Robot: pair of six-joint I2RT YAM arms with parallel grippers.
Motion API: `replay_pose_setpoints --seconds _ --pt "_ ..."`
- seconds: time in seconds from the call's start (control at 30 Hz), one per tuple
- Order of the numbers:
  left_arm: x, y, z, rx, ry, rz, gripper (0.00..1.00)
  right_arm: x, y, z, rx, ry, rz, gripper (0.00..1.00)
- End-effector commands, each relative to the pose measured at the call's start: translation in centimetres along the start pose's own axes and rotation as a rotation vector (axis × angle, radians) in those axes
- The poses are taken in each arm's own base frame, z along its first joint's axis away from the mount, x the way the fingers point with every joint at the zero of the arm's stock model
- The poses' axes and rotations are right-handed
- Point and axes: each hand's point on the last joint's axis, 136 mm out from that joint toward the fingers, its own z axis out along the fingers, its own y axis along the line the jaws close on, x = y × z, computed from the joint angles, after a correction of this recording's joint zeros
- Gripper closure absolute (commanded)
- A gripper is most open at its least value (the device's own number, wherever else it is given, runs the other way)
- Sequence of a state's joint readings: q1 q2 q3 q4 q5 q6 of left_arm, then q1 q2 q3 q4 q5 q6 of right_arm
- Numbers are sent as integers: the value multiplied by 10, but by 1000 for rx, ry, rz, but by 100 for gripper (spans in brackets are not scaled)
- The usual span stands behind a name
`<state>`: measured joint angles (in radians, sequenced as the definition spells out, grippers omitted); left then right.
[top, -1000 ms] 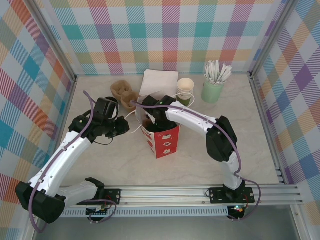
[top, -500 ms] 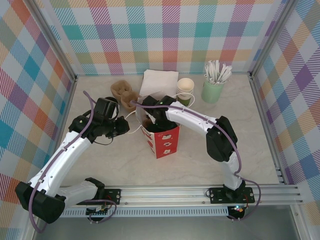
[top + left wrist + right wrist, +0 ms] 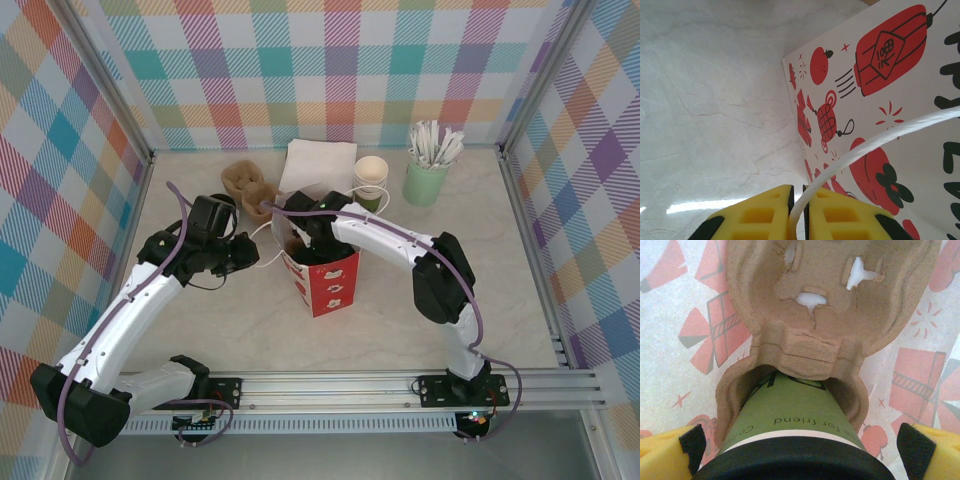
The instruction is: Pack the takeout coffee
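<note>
Mid-table in the top view: 1 red paper bag (image 3: pixel 330 285), upright, mouth open. Both arms are at it.

Writing: the takeout coffee cup (image 3: pixel 785 420) reads "for friend" in dark print, plus a cut-off "Co" at its lower left. Left wrist view: the bag face has red lanterns, one with Chinese characters too small to read, and big black lettering cropped at the right edge.

Counts: 1 green cup with 1 black lid (image 3: pixel 790 462), seated in the lower well of 1 brown pulp carrier (image 3: pixel 805 300) inside the bag. The upper well is empty, so 2 wells. At the back of the table: 1 cup stack (image 3: pixel 371 178), 1 pale-green holder (image 3: pixel 426 182) of white sticks, 1 white napkin pile (image 3: pixel 318 165), and brown trays (image 3: pixel 248 185).

Left gripper (image 3: pixel 797 192): yellow fingers nearly closed, pinching the bag's white cord handle (image 3: pixel 855 150).

Right gripper (image 3: pixel 801 442): fingers spread wide either side of the lid. A sliver of gap shows at the frame-right pad; the frame-left pad is at the lid's edge, contact unclear.

Room: bare marble table (image 3: pixel 520 300) lower right and left of the bag. Plaid walls on three sides, rail along the bottom. Inside the bag it is tight, with the carrier close to the printed walls.
</note>
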<state>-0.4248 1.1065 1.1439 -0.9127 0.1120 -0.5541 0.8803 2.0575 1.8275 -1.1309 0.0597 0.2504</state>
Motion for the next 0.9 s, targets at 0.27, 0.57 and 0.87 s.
replay_pose_setpoints --seconds 0.27,0.57,0.87 --pt "-7 -10 -8 25 -22 24 84 -5 8 -38 -46 -59 13 0" --pt "-8 -11 -10 25 -25 26 84 -2 10 -56 -60 -46 39 0" --pt "-7 -11 -10 23 -25 29 85 1 14 -76 -85 -52 45 0"
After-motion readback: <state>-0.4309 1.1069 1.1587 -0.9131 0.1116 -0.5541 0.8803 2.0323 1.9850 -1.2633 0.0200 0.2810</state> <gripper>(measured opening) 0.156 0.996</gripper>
